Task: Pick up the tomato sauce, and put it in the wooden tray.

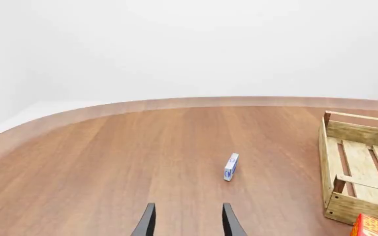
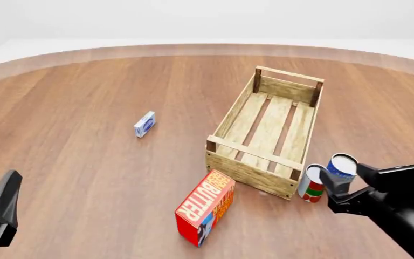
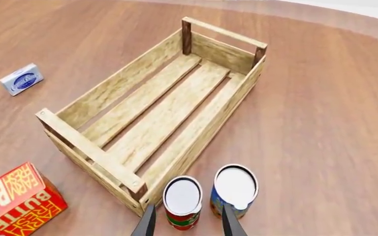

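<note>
The wooden tray (image 2: 268, 132) is seen lying on the table (image 2: 84, 162), and nothing is held inside it: only bare slats are shown between its walls. The tomato sauce (image 2: 310, 183) is stood upright on the table just outside the tray's near right corner, close against the wall. A blue can (image 2: 340, 171) is stood just beside it, on the side away from the tray. The right gripper (image 3: 187, 222) is poised over the tomato sauce, its jaws parted wide with the can's top framed between them in the right wrist view; nothing is gripped. A red butter box (image 2: 205, 208) is propped at a tilt off the tray's near left corner. A small blue-and-white box (image 2: 144, 124) is left well apart from the tray, to its left. The left gripper (image 1: 187, 222) is held far from the tray, jaws spread wide and empty.
</note>
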Available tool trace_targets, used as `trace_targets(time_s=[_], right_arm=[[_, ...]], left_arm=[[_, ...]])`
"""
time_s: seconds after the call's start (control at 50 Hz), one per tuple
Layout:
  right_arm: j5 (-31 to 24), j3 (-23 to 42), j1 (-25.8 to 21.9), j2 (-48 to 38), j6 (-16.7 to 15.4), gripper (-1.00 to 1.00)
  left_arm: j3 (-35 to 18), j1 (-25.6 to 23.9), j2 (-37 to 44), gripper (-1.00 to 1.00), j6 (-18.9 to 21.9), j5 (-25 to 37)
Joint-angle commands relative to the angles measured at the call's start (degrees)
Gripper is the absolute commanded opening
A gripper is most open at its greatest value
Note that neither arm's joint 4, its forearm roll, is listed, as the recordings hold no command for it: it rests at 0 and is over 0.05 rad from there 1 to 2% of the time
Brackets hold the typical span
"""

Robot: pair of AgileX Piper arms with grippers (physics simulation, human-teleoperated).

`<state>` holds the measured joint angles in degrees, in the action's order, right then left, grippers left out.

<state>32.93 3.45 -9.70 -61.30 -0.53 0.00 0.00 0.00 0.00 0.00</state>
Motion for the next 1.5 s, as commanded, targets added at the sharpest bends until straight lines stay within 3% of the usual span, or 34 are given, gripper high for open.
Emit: trace_targets(time_s=[0.02,1.08,1.5], right_arm=[[3.9,-0.5,-0.3,-4.2,0.4,1.0],[16.3,-0.3,-0.1,-19.8,0.9,1.0],[17.5,0.5,-0.5,-22.5,0.9,1.0]], left_arm=[[0.0,0.0,0.0,1.0,0.0,0.0],[0.0,0.0,0.0,1.0,0.0,0.0],[0.0,0.0,0.0,1.0,0.0,0.0]])
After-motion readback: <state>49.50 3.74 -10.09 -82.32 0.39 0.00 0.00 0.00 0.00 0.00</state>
